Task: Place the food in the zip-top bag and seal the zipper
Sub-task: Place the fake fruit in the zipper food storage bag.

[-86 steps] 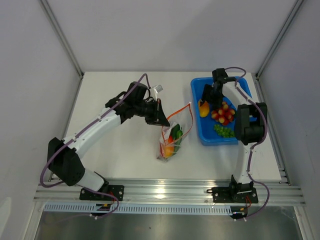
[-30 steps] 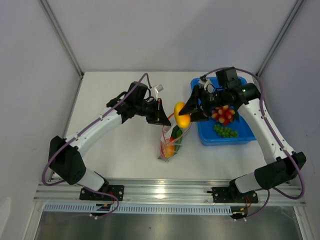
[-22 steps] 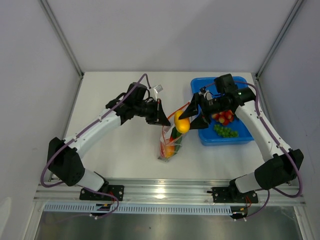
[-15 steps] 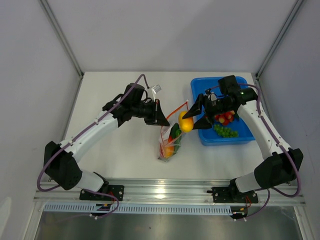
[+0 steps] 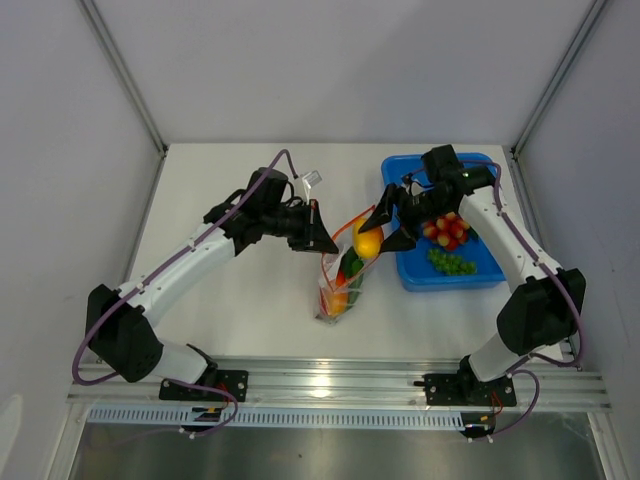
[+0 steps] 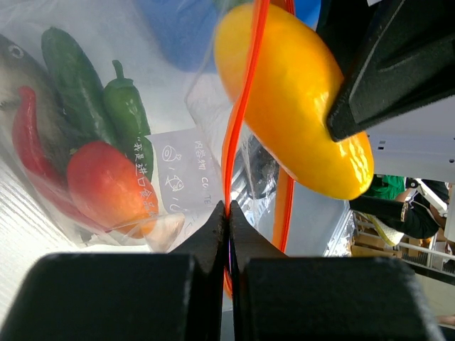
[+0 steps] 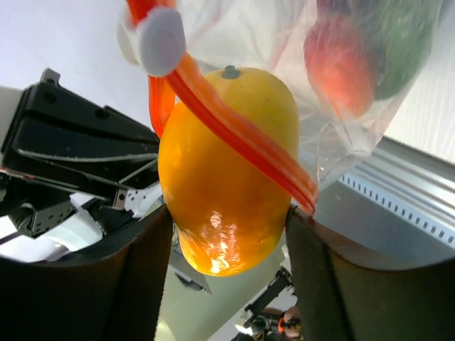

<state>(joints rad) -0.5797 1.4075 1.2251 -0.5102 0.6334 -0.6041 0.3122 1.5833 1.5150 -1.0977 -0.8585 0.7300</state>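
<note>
The clear zip-top bag [image 5: 343, 280] stands on the table with its mouth held up. My left gripper [image 5: 322, 234] is shut on the orange-red zipper [image 6: 229, 160], pinching the strip at the mouth's left side. My right gripper [image 5: 386, 229] is shut on the yellow-orange mango [image 5: 367, 240] at the bag's mouth; the mango [image 7: 226, 177] sits between both fingers, with the zipper [image 7: 242, 138] crossing its face. Inside the bag lie a cucumber [image 6: 73, 71], a green chilli [image 6: 131, 114], a red pepper [image 6: 33, 145] and a red-orange round food [image 6: 106, 186].
A blue tub [image 5: 440, 283] stands at the right, just behind the right gripper, holding cherry tomatoes [image 5: 447, 228] and green grapes [image 5: 450, 263]. Metal rails run along the table's near edge. Grey walls close in both sides.
My right gripper carried the mango from the blue tub to the bag's mouth and, over the last second, lowered it slightly against the zipper. The left gripper has kept its hold.
</note>
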